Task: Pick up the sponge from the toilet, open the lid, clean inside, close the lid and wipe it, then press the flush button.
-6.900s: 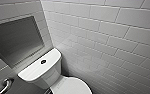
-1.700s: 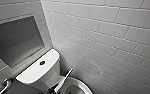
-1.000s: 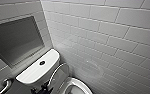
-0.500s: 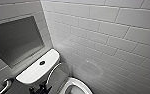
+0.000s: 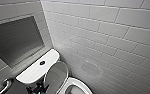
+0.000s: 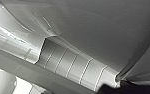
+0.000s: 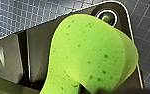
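Observation:
The white oval lid [image 5: 56, 75] stands raised against the tank, its greyish inner face turned toward the open bowl [image 5: 77, 88]. My left gripper [image 5: 37, 88] is a dark shape at the lid's left edge, below the tank top [image 5: 31, 73], and it is open. The small dark flush button [image 5: 42, 63] sits in the middle of the tank top. In the right wrist view the bright green sponge [image 7: 91, 55] bulges large in front of the dark plate, with my right gripper shut on it. The left wrist view shows smooth white toilet plastic [image 6: 96, 27] very close.
Pale tiled walls close in behind and to the right of the toilet. A dark rectangular recess [image 5: 14, 41] is set in the wall above the tank. A metal grab bar [image 5: 4, 86] curves at the lower left. A blue-grey gridded mat [image 7: 21, 15] lies under the right arm.
The lid, down in the oldest frame, now stands upright. Over the last second it has stayed raised and my left gripper has kept to its left edge.

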Controlling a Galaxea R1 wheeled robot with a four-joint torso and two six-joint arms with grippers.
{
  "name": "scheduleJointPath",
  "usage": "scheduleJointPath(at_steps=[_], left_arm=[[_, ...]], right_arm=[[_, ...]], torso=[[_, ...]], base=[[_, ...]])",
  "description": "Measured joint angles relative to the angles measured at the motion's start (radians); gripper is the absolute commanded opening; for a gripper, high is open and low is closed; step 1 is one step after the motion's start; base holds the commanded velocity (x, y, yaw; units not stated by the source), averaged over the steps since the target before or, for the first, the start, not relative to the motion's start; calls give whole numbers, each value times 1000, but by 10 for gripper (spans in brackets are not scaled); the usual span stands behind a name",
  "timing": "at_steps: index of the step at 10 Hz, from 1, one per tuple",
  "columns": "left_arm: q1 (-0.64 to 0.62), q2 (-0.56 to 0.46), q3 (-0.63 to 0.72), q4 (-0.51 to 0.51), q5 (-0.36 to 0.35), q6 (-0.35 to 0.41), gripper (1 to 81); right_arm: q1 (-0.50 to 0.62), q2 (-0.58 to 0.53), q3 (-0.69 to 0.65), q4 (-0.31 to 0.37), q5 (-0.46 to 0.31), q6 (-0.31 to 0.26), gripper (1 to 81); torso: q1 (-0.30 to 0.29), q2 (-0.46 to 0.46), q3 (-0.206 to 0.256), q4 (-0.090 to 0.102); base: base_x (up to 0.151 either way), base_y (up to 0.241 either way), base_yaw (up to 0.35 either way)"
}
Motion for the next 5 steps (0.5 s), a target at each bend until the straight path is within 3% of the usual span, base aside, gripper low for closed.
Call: scheduleJointPath(at_steps=[3,5], left_arm=[[18,-10,9,44,-6,-11,811],[64,-42,25,126,-45,-10,811]], right_arm=[[0,1,0,0,-1,0,10],[-1,4,0,0,-1,0,10]], torso=[[0,0,0,0],[0,0,0,-2]], base=[[0,0,0],[0,0,0]])
